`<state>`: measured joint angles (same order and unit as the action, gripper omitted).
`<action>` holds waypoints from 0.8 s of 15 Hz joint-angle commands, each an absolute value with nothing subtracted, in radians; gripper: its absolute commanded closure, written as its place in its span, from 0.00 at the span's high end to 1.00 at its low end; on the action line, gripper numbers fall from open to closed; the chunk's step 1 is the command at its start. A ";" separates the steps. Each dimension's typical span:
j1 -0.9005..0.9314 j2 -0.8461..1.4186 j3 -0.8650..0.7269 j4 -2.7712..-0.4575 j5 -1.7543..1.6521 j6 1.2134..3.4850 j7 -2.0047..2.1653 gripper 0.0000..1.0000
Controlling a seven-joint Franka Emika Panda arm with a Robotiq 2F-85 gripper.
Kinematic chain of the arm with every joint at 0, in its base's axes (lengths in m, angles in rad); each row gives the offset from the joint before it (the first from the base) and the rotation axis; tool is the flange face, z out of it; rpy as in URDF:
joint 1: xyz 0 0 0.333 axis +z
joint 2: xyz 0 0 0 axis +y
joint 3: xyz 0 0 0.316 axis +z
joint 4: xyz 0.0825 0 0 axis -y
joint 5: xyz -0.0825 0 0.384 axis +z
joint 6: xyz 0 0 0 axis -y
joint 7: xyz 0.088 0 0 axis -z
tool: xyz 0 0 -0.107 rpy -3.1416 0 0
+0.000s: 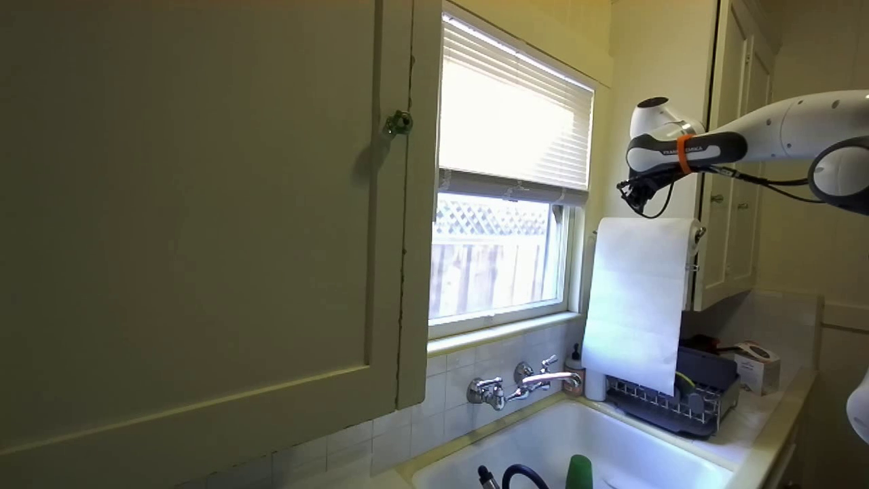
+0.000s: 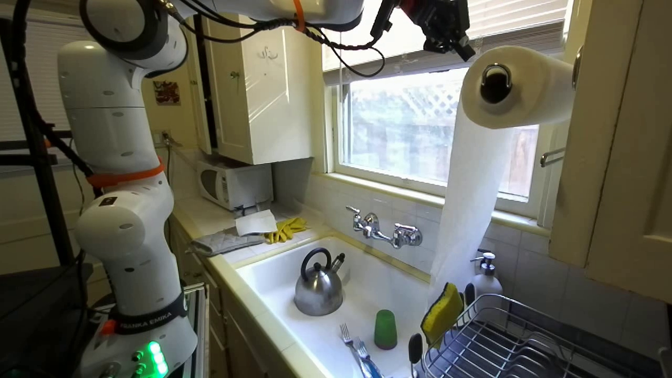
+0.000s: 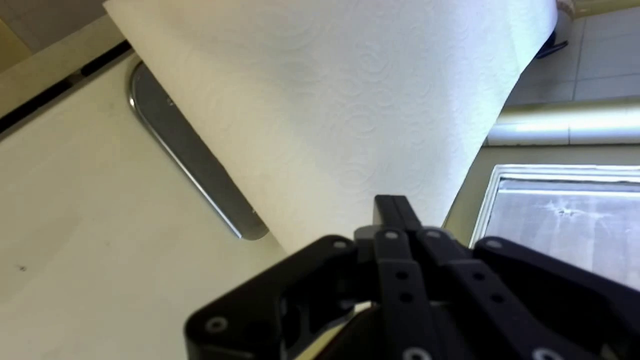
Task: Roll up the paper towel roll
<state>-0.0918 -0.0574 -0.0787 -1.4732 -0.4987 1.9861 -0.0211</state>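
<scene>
The paper towel roll point(image 2: 530, 89) hangs on a metal holder at the cabinet side, white, with a wide white sheet trailing down. In an exterior view the sheet point(image 1: 637, 305) hangs down in front of the dish rack. In the wrist view the sheet point(image 3: 360, 100) fills the upper middle, and my gripper point(image 3: 392, 200) is shut with its fingertips together, nothing seen between them. In both exterior views the gripper point(image 2: 464, 50) point(image 1: 635, 204) is near the top of the roll, pointing down. I cannot tell whether it touches the paper.
The cabinet point(image 2: 604, 173) stands beside the roll. The window point(image 1: 499, 258) with its blind is behind. Below are the sink point(image 2: 262, 273), the faucet point(image 2: 386, 233), a kettle point(image 2: 318, 291), a green cup point(image 2: 386, 328), a soap bottle point(image 2: 487, 286) and the dish rack point(image 2: 499, 346).
</scene>
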 commanded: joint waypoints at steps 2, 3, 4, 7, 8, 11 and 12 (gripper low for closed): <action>-0.097 -0.017 -0.087 -1.495 -0.470 1.953 -0.052 0.00; -0.098 -0.008 -0.088 -1.499 -0.467 1.953 -0.054 0.00; -0.098 0.002 -0.090 -1.505 -0.468 1.959 -0.055 0.00; -0.101 0.027 -0.098 -1.521 -0.482 1.974 -0.046 0.00; -0.102 0.034 -0.101 -1.520 -0.494 1.979 -0.041 0.00; -0.109 0.051 -0.113 -1.513 -0.510 1.996 -0.032 0.00; -0.112 0.055 -0.119 -1.509 -0.513 2.001 -0.034 0.00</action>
<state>-0.1020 0.0496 -0.1055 -1.5053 -0.4992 1.9742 -0.0274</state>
